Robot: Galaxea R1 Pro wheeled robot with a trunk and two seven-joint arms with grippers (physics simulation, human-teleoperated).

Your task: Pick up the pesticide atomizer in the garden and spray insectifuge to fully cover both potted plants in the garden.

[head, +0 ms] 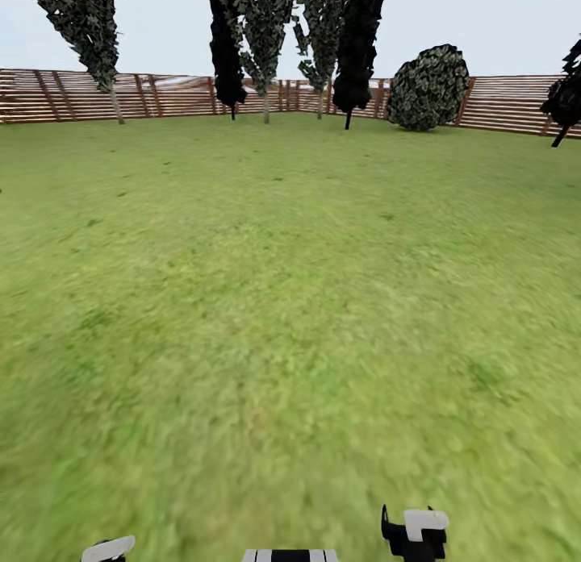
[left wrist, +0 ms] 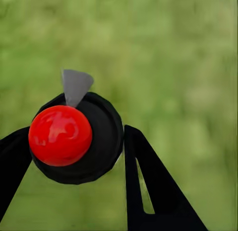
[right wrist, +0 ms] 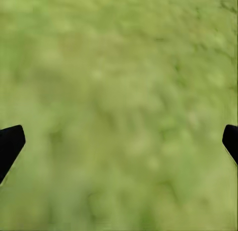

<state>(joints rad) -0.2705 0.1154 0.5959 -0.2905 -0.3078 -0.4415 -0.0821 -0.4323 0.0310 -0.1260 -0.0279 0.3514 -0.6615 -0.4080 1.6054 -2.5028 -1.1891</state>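
Atomizer [left wrist: 74, 136] sits clamped between the left end effector's [left wrist: 74, 156] fingers, seen end-on: red cap toward the camera, long axis running away to the lawn [head: 290, 304], grey tab projecting sideways. Right end effector [right wrist: 119, 141] gapes wide, empty.

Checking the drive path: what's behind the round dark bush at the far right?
The slatted wooden fence runs behind the round bush, with pale sky above. The stretch directly behind it is covered, so anything there can't be seen.
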